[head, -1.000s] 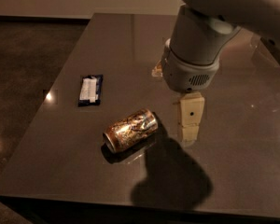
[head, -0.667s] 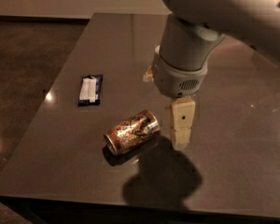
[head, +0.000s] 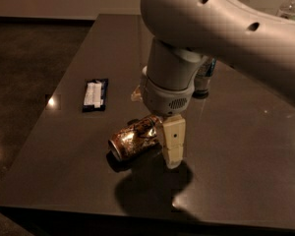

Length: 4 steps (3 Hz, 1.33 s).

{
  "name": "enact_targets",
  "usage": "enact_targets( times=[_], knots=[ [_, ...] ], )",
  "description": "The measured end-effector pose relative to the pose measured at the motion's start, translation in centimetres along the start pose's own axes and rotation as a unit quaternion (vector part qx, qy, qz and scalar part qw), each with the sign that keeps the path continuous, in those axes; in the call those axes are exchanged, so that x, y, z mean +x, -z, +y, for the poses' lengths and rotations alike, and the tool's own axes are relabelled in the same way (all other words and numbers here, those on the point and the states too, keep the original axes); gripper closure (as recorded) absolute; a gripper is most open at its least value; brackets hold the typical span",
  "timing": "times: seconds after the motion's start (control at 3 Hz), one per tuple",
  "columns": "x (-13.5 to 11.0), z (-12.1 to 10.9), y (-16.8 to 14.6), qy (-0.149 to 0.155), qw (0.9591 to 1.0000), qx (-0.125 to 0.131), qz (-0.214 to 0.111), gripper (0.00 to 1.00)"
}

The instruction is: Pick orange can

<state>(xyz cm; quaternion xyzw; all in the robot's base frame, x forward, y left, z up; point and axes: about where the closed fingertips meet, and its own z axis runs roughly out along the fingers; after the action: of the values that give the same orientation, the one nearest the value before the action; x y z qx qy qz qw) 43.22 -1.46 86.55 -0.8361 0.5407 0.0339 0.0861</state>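
The orange can [head: 133, 138] lies on its side on the dark table [head: 246, 146], its silver rim pointing to the front left. My gripper [head: 155, 130] hangs from the big white arm, right over the can's right end. One cream finger [head: 172, 142] stands just in front of the can's right end, with its tip near the table. The other finger [head: 136, 94] shows behind the can, apart from it. The jaws stand open astride the can.
A dark snack packet with a white label [head: 95, 94] lies to the left of the can. A taller silver-and-blue can [head: 204, 77] stands behind the arm, mostly hidden. A clear bottle [head: 291, 5] is at the far right corner. The table's front edge runs well in front of the can.
The gripper has moved left and down, from beside the can's right end to astride it. The can has not moved.
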Motion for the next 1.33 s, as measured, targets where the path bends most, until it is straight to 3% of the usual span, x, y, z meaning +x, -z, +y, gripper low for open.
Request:
enact_targets(
  times=[0.67, 1.0, 1.33],
  knots=[
    [-2.1, -0.1, -1.7, 0.030, 0.9994, -0.008, -0.014, 0.00],
    [-2.3, -0.3, -1.9, 0.032, 0.9993, -0.011, -0.013, 0.14],
    [-2.3, -0.4, -1.7, 0.034, 0.9992, -0.016, -0.012, 0.38]
  ],
)
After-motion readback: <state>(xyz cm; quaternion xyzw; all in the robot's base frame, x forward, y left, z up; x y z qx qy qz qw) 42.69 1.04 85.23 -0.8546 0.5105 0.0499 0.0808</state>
